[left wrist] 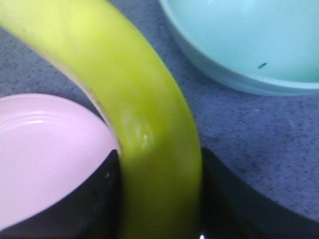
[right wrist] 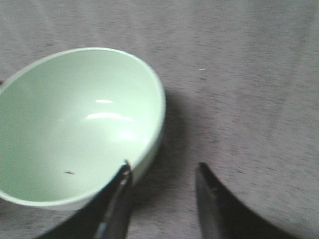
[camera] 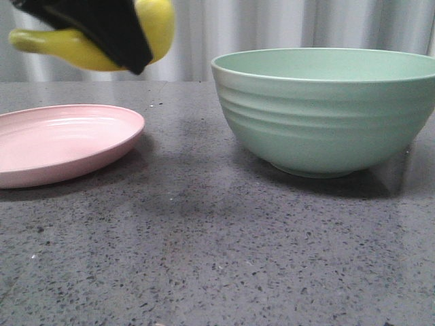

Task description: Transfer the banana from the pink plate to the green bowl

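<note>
My left gripper is shut on the yellow banana and holds it high above the table, over the right edge of the pink plate. In the left wrist view the banana runs between the two black fingers, with the pink plate below and the green bowl beyond. The green bowl stands at the right, empty. My right gripper is open and empty beside the bowl's rim; it does not show in the front view.
The grey speckled table stretches between plate and bowl and across the front. A pale curtain hangs behind the table.
</note>
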